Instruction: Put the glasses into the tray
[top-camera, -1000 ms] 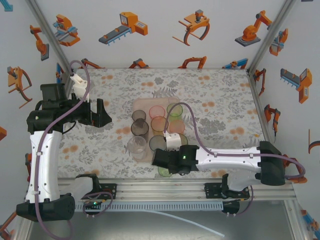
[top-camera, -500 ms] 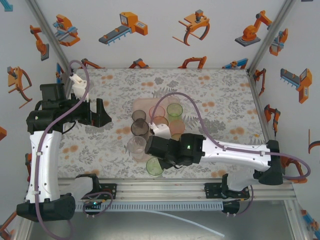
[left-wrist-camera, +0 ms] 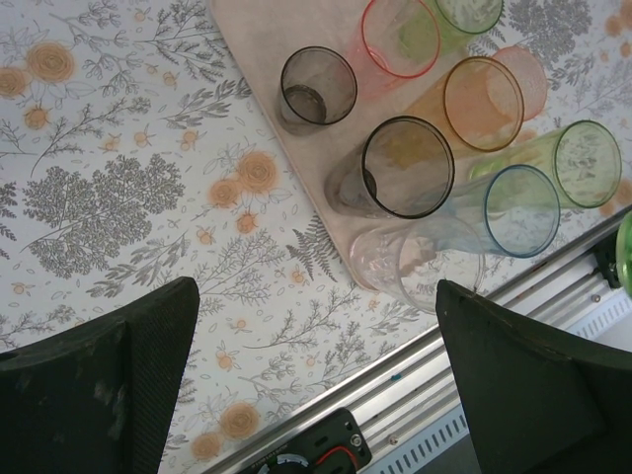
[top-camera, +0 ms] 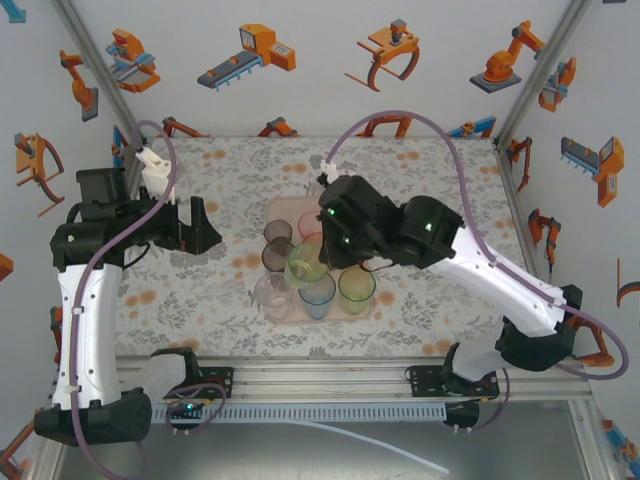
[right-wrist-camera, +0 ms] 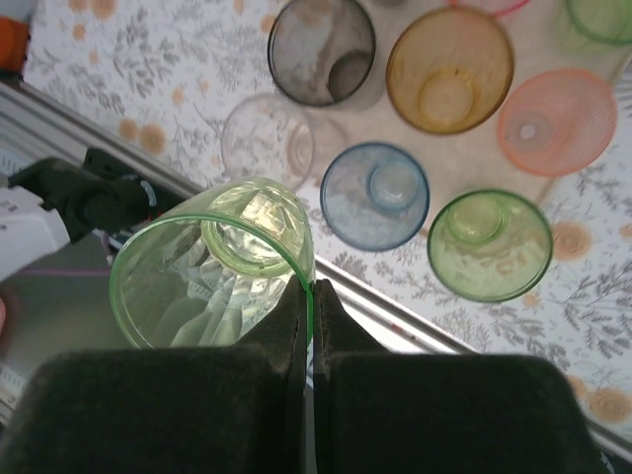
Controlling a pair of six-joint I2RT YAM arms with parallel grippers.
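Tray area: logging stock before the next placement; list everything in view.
tray: one, pale pink, table centre
smoky glasses: two, grey-brown, tray's left
pink glasses: two, pink, far half
orange glass: one, orange, mid-tray
blue glass: one, blue, near edge
clear glass: one, colourless, near-left corner
green glasses: two, green, far and near-right
held glass: one, green, above tray
table: one, floral
left gripper: open, left of tray
right gripper: shut on held glass
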